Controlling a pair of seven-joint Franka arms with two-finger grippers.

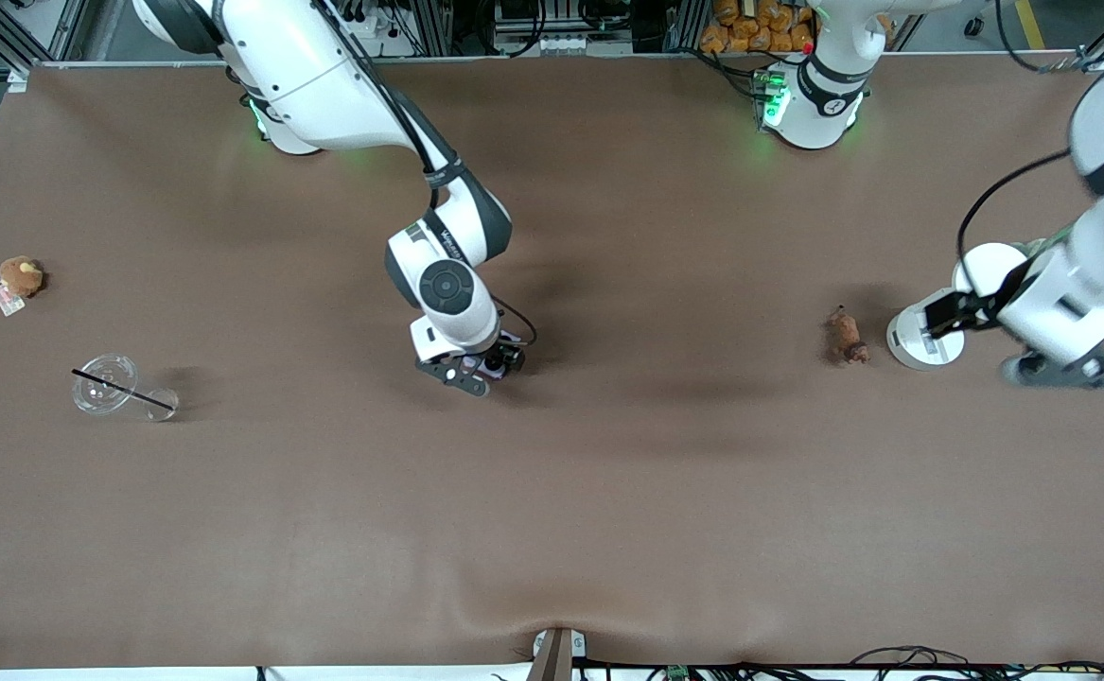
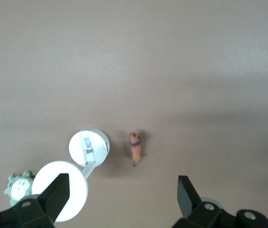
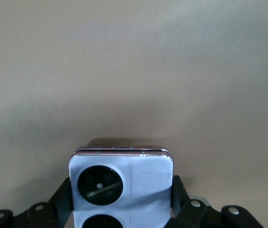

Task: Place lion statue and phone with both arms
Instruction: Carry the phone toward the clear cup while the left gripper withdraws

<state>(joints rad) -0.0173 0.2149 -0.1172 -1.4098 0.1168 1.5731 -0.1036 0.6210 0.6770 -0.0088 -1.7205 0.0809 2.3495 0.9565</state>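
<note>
The lion statue [image 1: 845, 338] is a tiny reddish-brown figurine lying on the brown table toward the left arm's end, beside a white lamp stand. It also shows in the left wrist view [image 2: 135, 147]. My left gripper [image 1: 1077, 371] is open and empty, up in the air over the table by the lamp; in its own view [image 2: 122, 194] the lion lies ahead of its fingers [image 2: 186, 192]. My right gripper [image 1: 476, 367] is low over the middle of the table, shut on the lavender phone [image 1: 495, 360]. The phone [image 3: 122, 183] sits between its fingers [image 3: 179, 192], black camera circles facing the wrist camera.
The white lamp stand [image 1: 925, 339] [image 2: 89, 146] stands between the lion and my left gripper. A grey-white plush creature [image 2: 16, 187] sits by the lamp's head. A tan plush toy with a tag [image 1: 20, 276] and a clear cup with a black straw [image 1: 107, 386] lie at the right arm's end.
</note>
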